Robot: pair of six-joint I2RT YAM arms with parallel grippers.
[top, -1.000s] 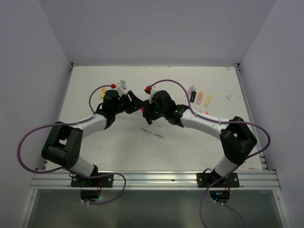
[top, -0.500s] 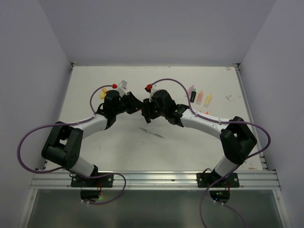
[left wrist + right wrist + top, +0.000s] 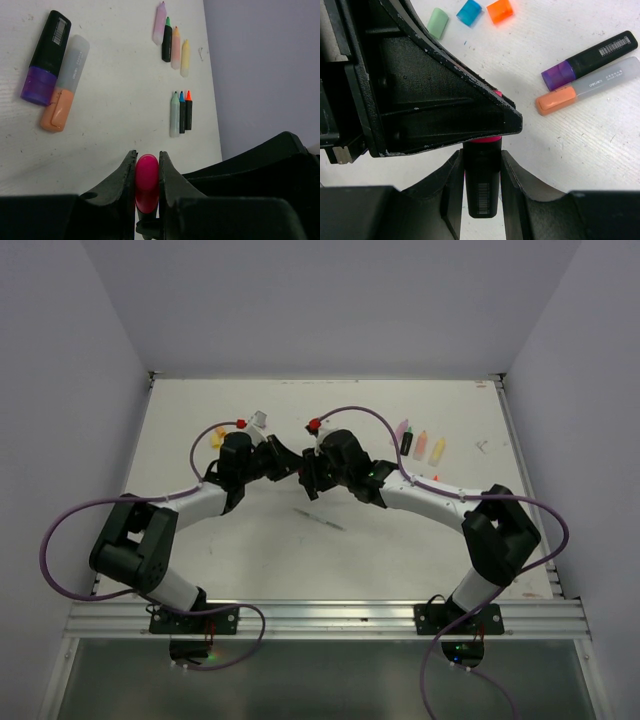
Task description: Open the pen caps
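A pink pen cap (image 3: 146, 184) is pinched between the jaws of my left gripper (image 3: 146, 159), which is shut on it. The same highlighter's black barrel (image 3: 482, 192) sits in my right gripper (image 3: 481, 165), also shut. The two grippers meet nose to nose above the table's back middle, left gripper (image 3: 288, 466) against right gripper (image 3: 309, 476). A purple cap (image 3: 36, 88) and an orange cap (image 3: 54, 114) are still on two highlighters lying side by side. Loose green (image 3: 438, 22), blue (image 3: 469, 12) and orange (image 3: 499, 10) caps lie on the table.
Several uncapped highlighters (image 3: 171, 42) lie in a row at the back right, with three more (image 3: 180, 112) nearer. A thin pale stick (image 3: 321, 521) lies on the table in front of the grippers. A yellow piece (image 3: 217, 436) lies back left.
My left gripper's jaws have closed onto the pink cap, and it has edged toward the right gripper. The right gripper has kept its hold on the barrel.
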